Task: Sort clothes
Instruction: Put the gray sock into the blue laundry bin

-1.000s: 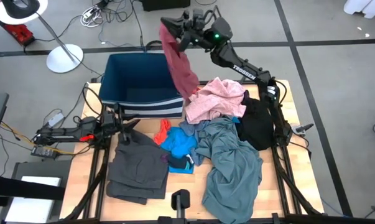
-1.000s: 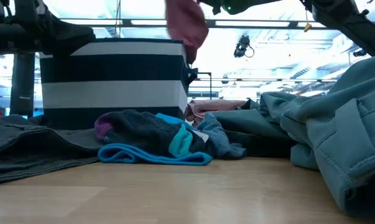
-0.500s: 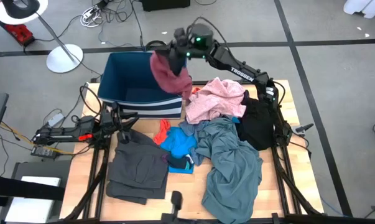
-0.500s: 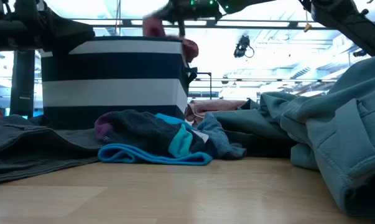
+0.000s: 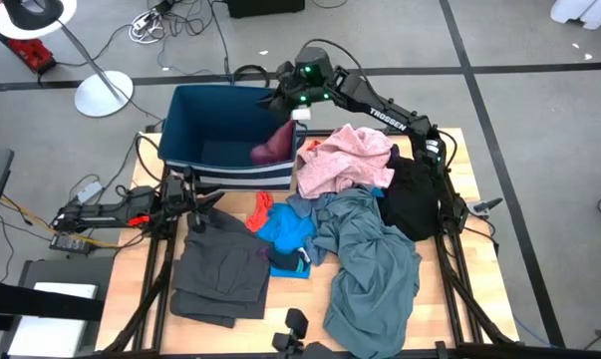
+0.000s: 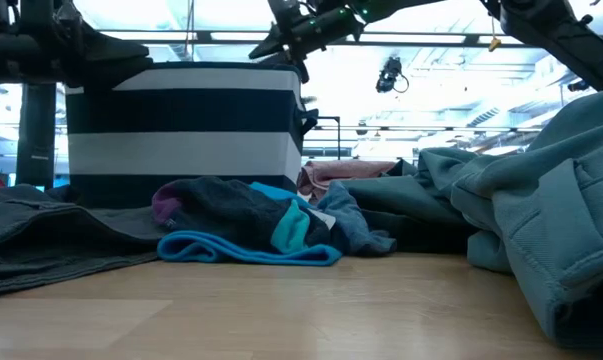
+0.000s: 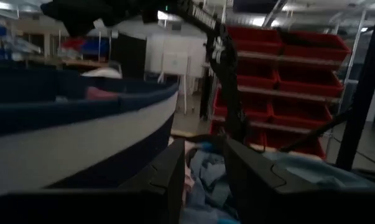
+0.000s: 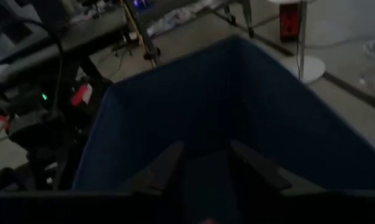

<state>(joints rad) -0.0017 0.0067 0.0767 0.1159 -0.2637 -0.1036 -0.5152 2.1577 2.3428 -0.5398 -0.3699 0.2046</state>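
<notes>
A maroon garment [image 5: 273, 148] lies bunched inside the dark blue bin [image 5: 195, 120], against its right wall. My right gripper [image 5: 285, 100] hangs open and empty above the bin's far right corner; its wrist view [image 8: 209, 165] looks down into the bin. My left gripper [image 5: 202, 197] is open and empty, at rim height by the bin's near striped wall [image 7: 81, 143]. On the table lie a pink garment [image 5: 348, 158], a grey-blue one [image 5: 370, 264], a black one [image 5: 415, 199], a dark grey one [image 5: 220, 267], a bright blue one [image 5: 288, 231] and a red-orange one [image 5: 260, 211].
The bin stands at the table's far left. The garments cover the table's middle and right; the grey-blue one reaches the near edge. A floor lamp [image 5: 103, 92] and cables lie beyond the table's far left. Bare wood [image 6: 281, 310] shows near the front.
My right gripper has gone down and has let go of the maroon garment. The garment hung from the gripper and has fallen into the bin, where it lies bunched.
</notes>
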